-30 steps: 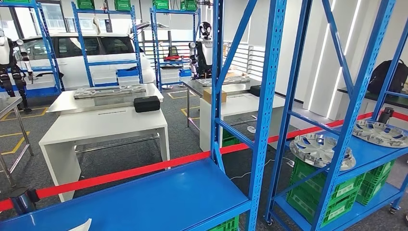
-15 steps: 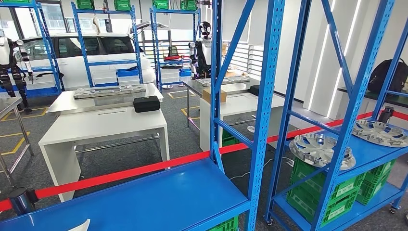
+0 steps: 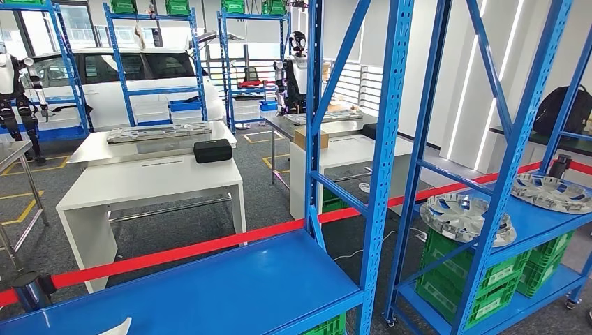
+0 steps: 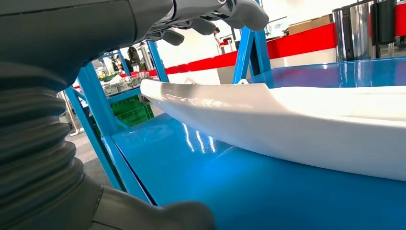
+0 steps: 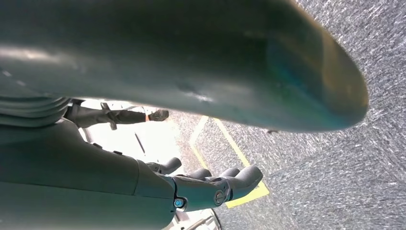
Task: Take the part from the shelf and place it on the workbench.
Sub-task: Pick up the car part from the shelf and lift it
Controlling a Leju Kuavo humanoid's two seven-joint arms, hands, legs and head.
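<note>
Nothing is seen moved since earlier. Left hand (image 4: 210,14) fingers are spread above the white part (image 4: 287,120), right hand (image 5: 210,187) fingers loosely extended, empty; the smooth part could slip off the blue shelf (image 4: 239,191).

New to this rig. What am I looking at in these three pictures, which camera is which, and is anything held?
It is a two-legged humanoid with two arms and many-fingered hands. The wide picture is its head camera, looking down over a blue shelf where a tip of the white part shows. The other two come from cameras at the wrists. The left one shows the left hand, fingers apart above the white part lying on the shelf, not gripping it. The right one shows the right hand hanging over grey floor, holding nothing.
</note>
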